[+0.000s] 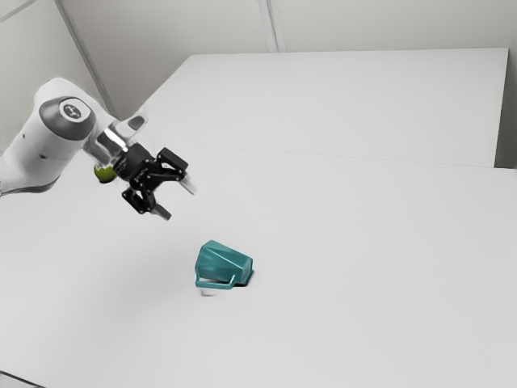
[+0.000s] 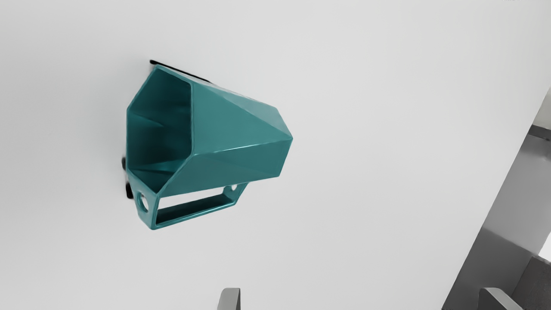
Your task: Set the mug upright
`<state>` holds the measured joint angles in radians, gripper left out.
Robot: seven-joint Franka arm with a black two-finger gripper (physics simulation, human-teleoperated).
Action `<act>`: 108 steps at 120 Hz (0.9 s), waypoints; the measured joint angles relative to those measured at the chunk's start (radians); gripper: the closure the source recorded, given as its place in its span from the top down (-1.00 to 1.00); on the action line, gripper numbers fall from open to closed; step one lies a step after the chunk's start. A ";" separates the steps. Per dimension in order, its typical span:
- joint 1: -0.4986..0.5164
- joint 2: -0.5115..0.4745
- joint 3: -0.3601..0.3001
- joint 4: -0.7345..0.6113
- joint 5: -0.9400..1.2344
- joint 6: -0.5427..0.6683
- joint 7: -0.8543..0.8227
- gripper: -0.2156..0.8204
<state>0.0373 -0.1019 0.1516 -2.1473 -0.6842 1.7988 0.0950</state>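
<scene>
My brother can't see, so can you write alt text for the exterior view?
A teal mug lies on its side on a white table. A white robot arm reaches in from the exterior view's left, black pincer open. A round green thing peeks out behind it.

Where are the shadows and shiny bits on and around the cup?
Exterior view: a small dark shadow hugs the bottom end of the cup, and the table is mostly pale. Wrist view: the cup's inside is darker than most of its outside, thin black shadow-like marks lie beside it, and a pale shine runs along one ridge.
</scene>
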 joint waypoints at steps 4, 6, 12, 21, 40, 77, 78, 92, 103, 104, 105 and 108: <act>0.011 0.004 0.002 -0.051 -0.056 0.027 0.037 0.58; 0.017 0.005 0.003 -0.072 -0.079 0.038 0.057 0.58; 0.037 0.011 0.005 -0.110 -0.132 0.067 0.115 0.58; 0.077 0.048 0.006 -0.129 -0.182 0.097 0.200 0.58; 0.145 0.100 0.006 -0.122 -0.245 0.125 0.356 0.58; 0.135 0.218 -0.001 -0.115 -0.436 0.090 0.590 0.58; 0.136 0.217 -0.001 -0.115 -0.439 0.086 0.595 0.58; 0.137 0.210 0.001 -0.144 -0.458 0.033 0.664 0.58; 0.138 0.214 0.002 -0.158 -0.461 0.004 0.710 0.58; 0.138 0.214 0.002 -0.160 -0.462 0.003 0.714 0.58; 0.138 0.215 0.002 -0.162 -0.462 0.001 0.718 0.58; 0.138 0.215 0.002 -0.166 -0.462 -0.005 0.729 0.58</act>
<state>0.1749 0.1133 0.1533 -2.3131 -1.1462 1.7939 0.8236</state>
